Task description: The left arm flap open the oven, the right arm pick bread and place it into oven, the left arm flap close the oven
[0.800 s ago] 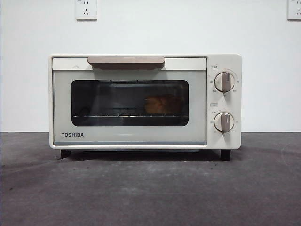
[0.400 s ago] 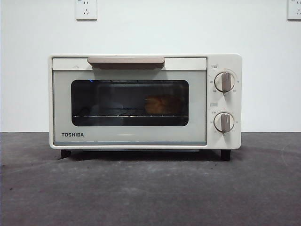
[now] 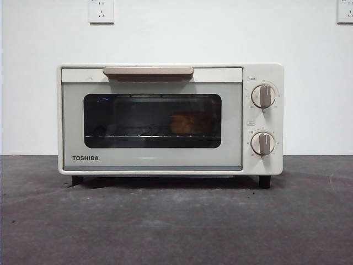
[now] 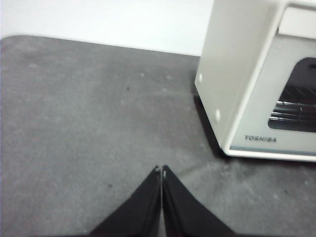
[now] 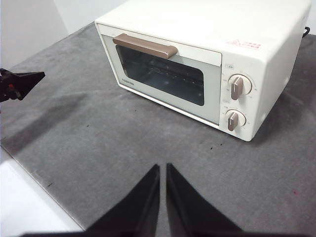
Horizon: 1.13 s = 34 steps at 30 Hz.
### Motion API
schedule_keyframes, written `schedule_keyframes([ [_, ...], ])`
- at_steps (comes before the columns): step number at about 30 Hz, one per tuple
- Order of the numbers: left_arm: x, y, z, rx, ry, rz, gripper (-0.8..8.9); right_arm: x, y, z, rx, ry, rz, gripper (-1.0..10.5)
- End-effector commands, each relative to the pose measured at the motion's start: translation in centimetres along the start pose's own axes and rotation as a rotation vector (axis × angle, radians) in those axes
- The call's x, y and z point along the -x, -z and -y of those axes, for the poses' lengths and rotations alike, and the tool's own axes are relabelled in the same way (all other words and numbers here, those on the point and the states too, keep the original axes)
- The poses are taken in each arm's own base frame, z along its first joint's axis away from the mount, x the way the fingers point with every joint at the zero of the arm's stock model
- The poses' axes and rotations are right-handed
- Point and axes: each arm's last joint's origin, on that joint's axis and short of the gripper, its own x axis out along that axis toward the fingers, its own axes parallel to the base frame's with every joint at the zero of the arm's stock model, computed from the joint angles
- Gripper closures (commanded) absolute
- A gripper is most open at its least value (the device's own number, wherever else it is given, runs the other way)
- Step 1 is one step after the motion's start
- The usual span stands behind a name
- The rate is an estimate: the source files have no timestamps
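Observation:
The cream-white oven (image 3: 170, 118) stands on the grey table with its door closed and its beige handle (image 3: 148, 72) at the top. Through the dark window the orange-brown bread (image 3: 190, 122) lies on the rack, right of centre. My left gripper (image 4: 161, 170) is shut and empty, low over the table off the oven's (image 4: 256, 84) TOSHIBA corner. My right gripper (image 5: 163, 168) is shut and empty, raised in front of the oven (image 5: 207, 64). The left gripper (image 5: 22, 81) also shows at the edge of the right wrist view.
Two round knobs (image 3: 263, 95) sit on the oven's right panel. Wall sockets (image 3: 101, 11) hang on the white wall behind. The grey mat's edge (image 5: 34, 185) runs near my right gripper.

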Motion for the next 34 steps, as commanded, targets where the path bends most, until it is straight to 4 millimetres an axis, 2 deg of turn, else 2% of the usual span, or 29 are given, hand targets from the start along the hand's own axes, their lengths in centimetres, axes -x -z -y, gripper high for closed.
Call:
schedule_keyframes([
  [1,-0.20,0.62,-0.18,-0.032,-0.030,-0.013,8.06,0.30,-0.39,-0.09,0.010,-0.013,0.019,9.3],
  [34,-0.19,0.67,-0.24,-0.035,-0.051,-0.017,8.06,0.35,-0.36,0.04,-0.009,0.026,0.031,9.3],
])
